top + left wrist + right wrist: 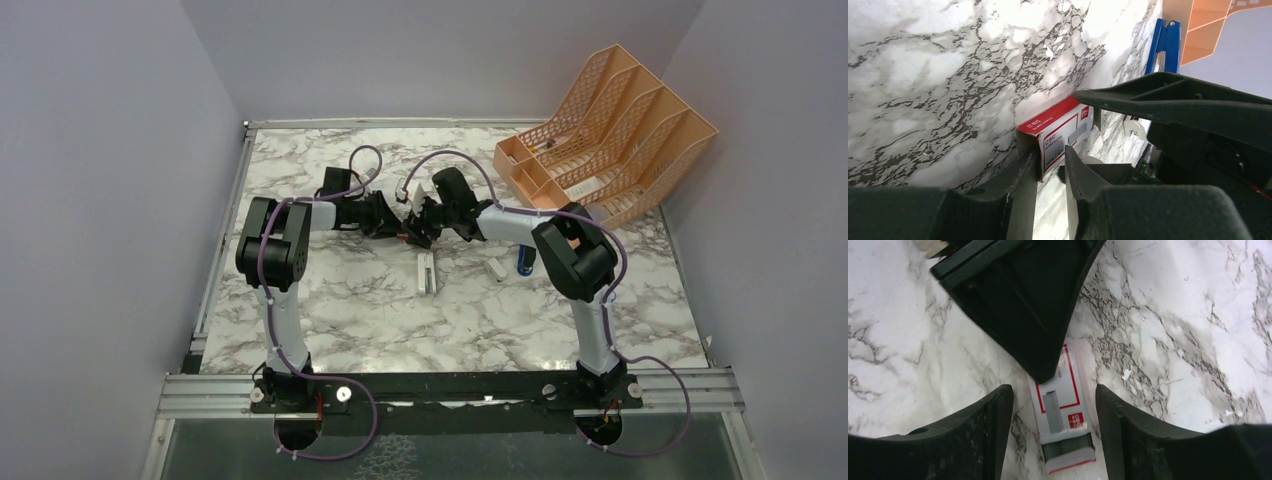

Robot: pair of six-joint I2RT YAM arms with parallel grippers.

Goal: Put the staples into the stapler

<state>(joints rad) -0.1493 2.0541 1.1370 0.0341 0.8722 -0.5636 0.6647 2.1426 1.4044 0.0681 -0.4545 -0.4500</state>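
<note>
Reaching inward nose-to-nose: right gripper point(1053, 392) gapes astride the red-and-white box point(1062, 417); left gripper point(1051, 157) flanks it closely, hold unclear.

Top cam is sitting high above and behind the robot, looking down over the whole marble table point(350, 310). Left wrist cam is hugging the tabletop, peering sideways at the red-and-white box point(1060, 125). Right wrist cam is staring slantwise down on that same box, close up. Overhead, it's probably hiding mid-table.

Left tool point(1051, 162) overhangs box point(1060, 425)
</note>
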